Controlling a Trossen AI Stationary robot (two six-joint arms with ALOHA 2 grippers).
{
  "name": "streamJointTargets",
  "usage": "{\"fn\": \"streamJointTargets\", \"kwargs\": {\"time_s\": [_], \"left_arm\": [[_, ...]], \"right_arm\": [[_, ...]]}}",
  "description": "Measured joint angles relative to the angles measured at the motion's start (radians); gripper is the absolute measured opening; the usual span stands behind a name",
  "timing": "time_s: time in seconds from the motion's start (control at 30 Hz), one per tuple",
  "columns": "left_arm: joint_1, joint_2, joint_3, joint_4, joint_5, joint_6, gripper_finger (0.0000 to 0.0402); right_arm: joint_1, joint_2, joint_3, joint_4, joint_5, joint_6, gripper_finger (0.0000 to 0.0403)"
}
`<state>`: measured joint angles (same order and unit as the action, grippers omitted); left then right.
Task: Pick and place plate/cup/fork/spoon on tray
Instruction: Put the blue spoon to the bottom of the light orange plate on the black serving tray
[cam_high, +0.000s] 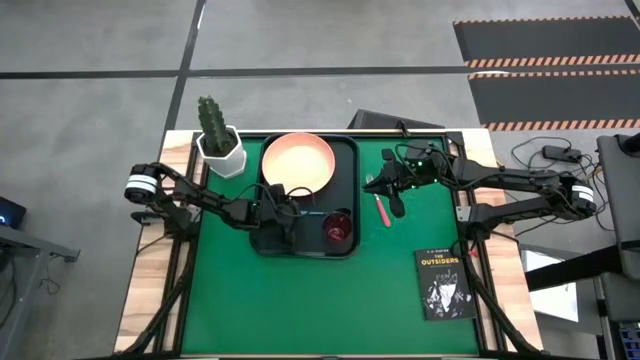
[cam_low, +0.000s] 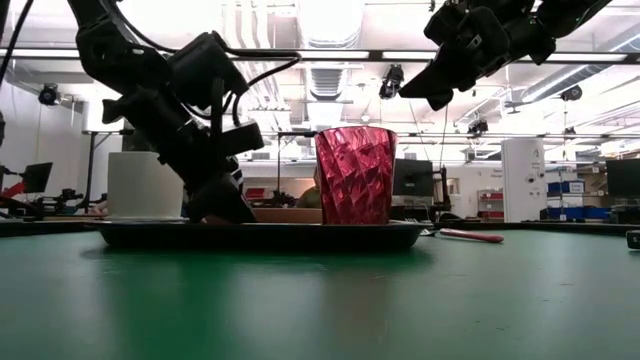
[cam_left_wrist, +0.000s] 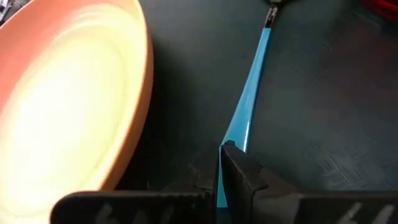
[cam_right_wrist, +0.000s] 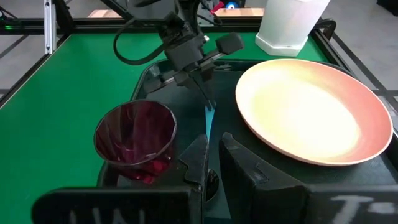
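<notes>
spoon (cam_left_wrist: 249, 93) bowl cut off, plate (cam_left_wrist: 68, 106) partly cropped

Both arms are dark, near-black, built of slim jointed links with black cables looping alongside them. Each base joint carries a white-and-silver band. Each gripper (cam_right_wrist: 202, 84) has thin, tapering black fingers under a blocky wrist housing.

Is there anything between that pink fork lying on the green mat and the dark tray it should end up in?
Nothing visible. The fork lies on the green mat just beside the tray, with bare mat between them. The right pincer hangs above the fork, shut and empty. On the tray, the left pincer grips the spoon, between the plate and cup.
</notes>
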<state>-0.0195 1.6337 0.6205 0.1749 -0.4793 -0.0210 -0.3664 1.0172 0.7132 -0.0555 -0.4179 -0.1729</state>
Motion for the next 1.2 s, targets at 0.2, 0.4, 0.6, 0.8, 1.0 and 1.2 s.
{"fn": "streamJointTargets", "kwargs": {"time_s": [0.2, 0.4, 0.6, 0.8, 1.0, 1.2], "left_arm": [[0.0, 0.0, -0.006, -0.001, -0.001, -0.022, 0.0], [0.0, -0.002, -0.038, 0.009, -0.029, -0.079, 0.0], [0.0, -0.004, -0.054, 0.002, -0.084, -0.132, 0.0], [0.0, -0.004, -0.055, -0.011, -0.112, -0.161, 0.0], [0.0, -0.028, -0.055, -0.097, -0.127, -0.236, 0.0], [-0.002, -0.084, -0.06, -0.194, -0.121, -0.263, 0.0]], "right_arm": [[0.0, 0.0, -0.001, 0.0, 0.0, 0.005, 0.0028], [0.0, 0.0, -0.001, -0.004, 0.0, 0.008, 0.0028], [0.0, 0.0, -0.002, -0.019, 0.0, 0.023, 0.0028], [0.0, 0.0, -0.002, -0.027, 0.0, 0.024, 0.0028], [0.0, 0.0, -0.002, -0.07, 0.0, 0.024, 0.0028], [0.0, 0.0, -0.003, -0.092, 0.0, 0.038, 0.0028]]}}
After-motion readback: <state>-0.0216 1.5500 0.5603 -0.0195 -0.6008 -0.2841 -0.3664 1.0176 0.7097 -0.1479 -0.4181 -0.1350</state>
